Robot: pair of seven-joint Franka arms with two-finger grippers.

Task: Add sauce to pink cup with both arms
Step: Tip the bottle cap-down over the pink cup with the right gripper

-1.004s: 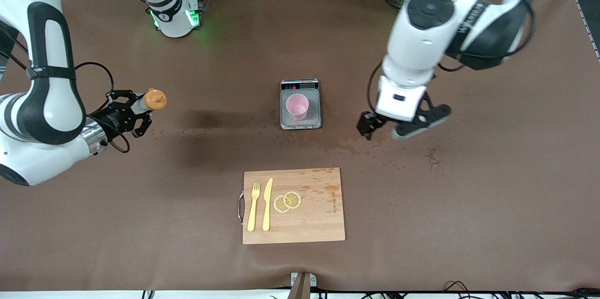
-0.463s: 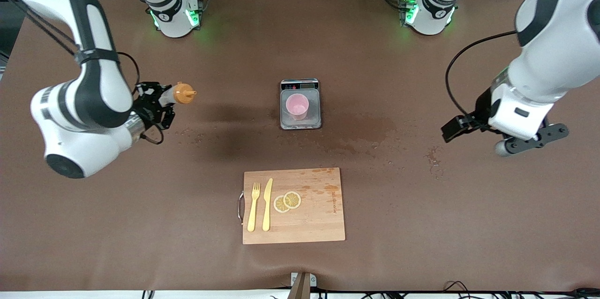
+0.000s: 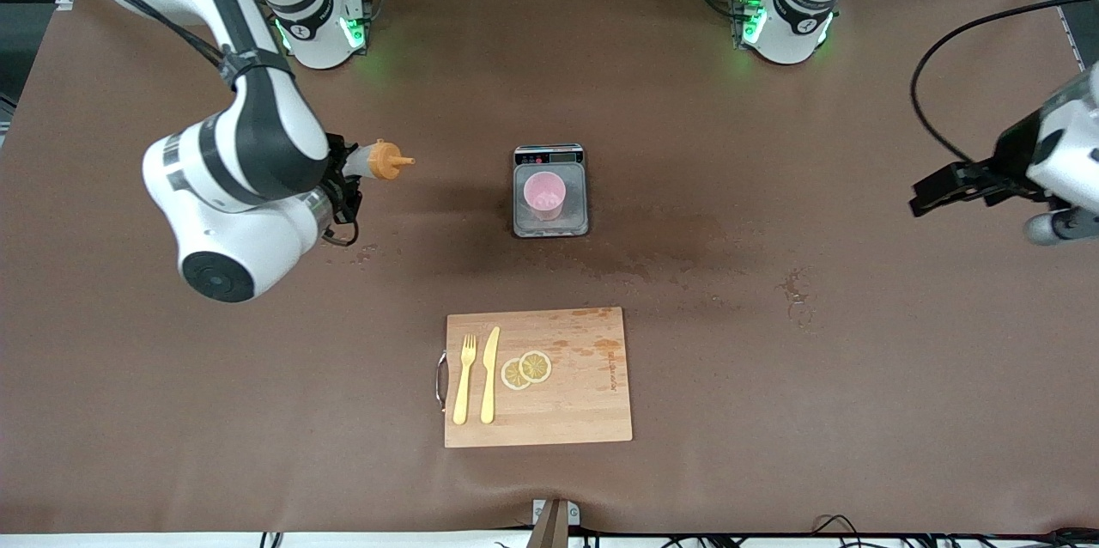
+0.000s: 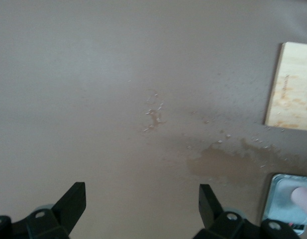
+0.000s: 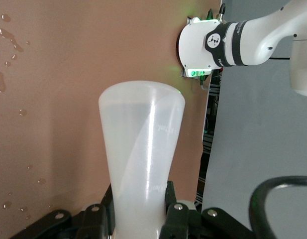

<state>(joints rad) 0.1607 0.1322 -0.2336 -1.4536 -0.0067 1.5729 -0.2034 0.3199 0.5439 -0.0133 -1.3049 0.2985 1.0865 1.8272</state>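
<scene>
Two arms are raised over the table: the sauce (image 3: 378, 161) is gripped around its body by the clenched jaws of the right gripper (image 3: 343, 174) and held sideways above the table toward the right arm's end, orange nozzle aimed at the pink cup (image 3: 545, 194). That cup is seen upright on a small scale (image 3: 550, 226) (mid-table, well apart from every edge). The left gripper (image 4: 141, 204) is held over bare table near the edge at the left arm's end, jaws released and nothing grasped.

Counted on the brown table

One pale-pink plastic cup (image 3: 545, 194), one orange-capped translucent squeeze bottle (image 3: 378, 161), one steel scale (image 3: 550, 191), one wooden board (image 3: 537, 376), one yellow fork (image 3: 464, 379), one yellow knife (image 3: 489, 374), two lemon slices (image 3: 525, 369).
</scene>
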